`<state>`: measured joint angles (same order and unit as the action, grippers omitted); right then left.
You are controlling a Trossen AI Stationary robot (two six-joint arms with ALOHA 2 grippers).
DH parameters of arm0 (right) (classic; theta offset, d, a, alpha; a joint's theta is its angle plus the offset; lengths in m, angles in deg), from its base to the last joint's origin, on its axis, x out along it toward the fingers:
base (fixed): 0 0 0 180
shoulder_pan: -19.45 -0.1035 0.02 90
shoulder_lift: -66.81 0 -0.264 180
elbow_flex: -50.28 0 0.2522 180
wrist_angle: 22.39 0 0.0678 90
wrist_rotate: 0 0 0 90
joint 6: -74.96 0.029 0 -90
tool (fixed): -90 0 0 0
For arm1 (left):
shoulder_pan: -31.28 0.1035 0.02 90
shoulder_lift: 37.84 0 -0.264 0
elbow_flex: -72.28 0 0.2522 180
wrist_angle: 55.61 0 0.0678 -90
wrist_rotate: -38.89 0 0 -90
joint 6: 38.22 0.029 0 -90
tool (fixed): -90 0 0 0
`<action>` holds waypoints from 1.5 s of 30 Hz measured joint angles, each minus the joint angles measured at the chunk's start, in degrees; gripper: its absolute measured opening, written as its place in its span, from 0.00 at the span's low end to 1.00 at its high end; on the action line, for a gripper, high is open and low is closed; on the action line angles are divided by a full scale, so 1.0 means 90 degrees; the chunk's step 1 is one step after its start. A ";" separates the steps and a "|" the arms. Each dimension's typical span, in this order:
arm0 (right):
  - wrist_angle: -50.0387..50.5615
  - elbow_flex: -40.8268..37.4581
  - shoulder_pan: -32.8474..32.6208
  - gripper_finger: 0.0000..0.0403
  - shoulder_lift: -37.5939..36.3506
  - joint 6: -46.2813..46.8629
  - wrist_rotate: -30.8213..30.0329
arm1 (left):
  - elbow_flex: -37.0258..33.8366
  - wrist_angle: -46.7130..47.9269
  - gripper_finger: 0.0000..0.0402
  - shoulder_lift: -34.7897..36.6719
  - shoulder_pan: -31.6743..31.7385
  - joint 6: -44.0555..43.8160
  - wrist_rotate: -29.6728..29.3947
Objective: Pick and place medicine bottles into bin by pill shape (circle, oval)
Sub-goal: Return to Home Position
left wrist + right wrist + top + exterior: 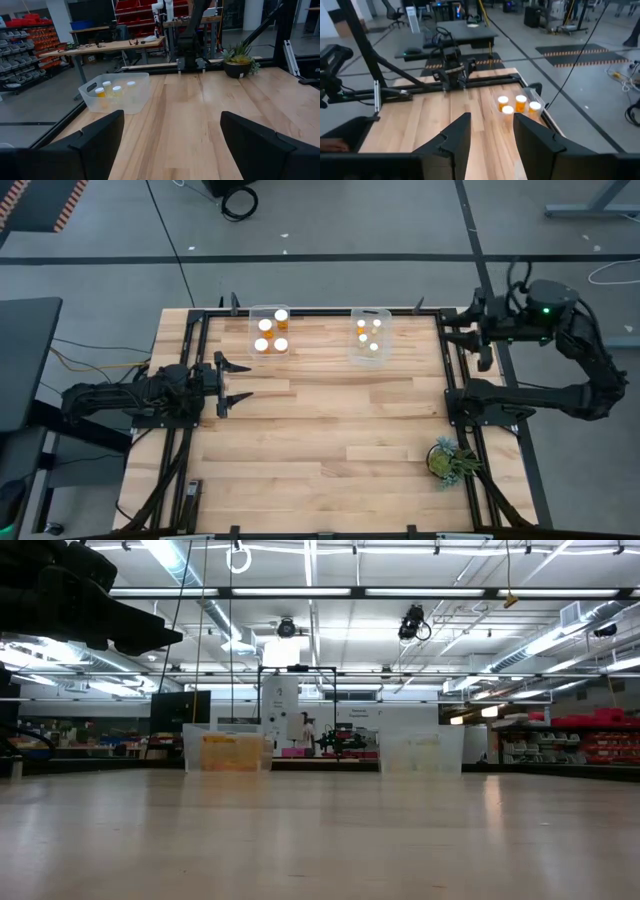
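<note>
All the amber bottles with white caps that I see stand inside two clear tubs at the table's far edge. Several stand in the left tub (270,332) and several in the right tub (369,336). Both tubs show in the low view, the left tub (228,751) and the right tub (422,751). My left gripper (238,380) is open and empty above the table's left edge, pointing right; its wrist view shows its open fingers (172,145) and a tub with bottles (116,92). My right gripper (452,330) is open and empty at the far right corner; its wrist view (492,135) shows bottles (518,104).
A small green potted plant (449,459) stands near the table's right edge toward the front; it also shows in the left wrist view (239,62). Black frame rails (200,350) run along the table's left, right and far edges. Bare wooden tabletop (340,420) lies between the arms.
</note>
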<state>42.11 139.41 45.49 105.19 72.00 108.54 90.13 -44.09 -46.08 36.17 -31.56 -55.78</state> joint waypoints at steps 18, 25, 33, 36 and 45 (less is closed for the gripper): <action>0.0116 0.0000 0.0000 0.38 -0.1342 -0.0020 0.1401 | 0.0000 0.0000 0.85 0.0000 0.0000 0.0000 0.0000; 0.0415 -0.0134 0.0009 0.38 -0.1972 0.0188 0.1312 | -0.0002 0.0000 0.85 0.0000 0.0002 0.0002 0.0000; 0.0317 -0.1014 0.0137 0.38 -0.2775 0.0538 0.0549 | 0.0000 0.0000 0.85 0.0001 0.0002 0.0000 -0.0001; -0.0010 -0.1480 0.0311 0.38 -0.3049 0.0725 0.0444 | 0.0000 0.0000 0.85 0.0000 0.0002 0.0002 0.0000; -0.0919 -0.2824 0.0705 0.38 -0.3547 0.0898 0.0723 | 0.0000 0.0000 0.85 0.0000 0.0000 0.0000 -0.0001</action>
<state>33.84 113.99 51.83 73.26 80.08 115.05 90.14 -44.09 -46.09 36.17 -31.56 -55.79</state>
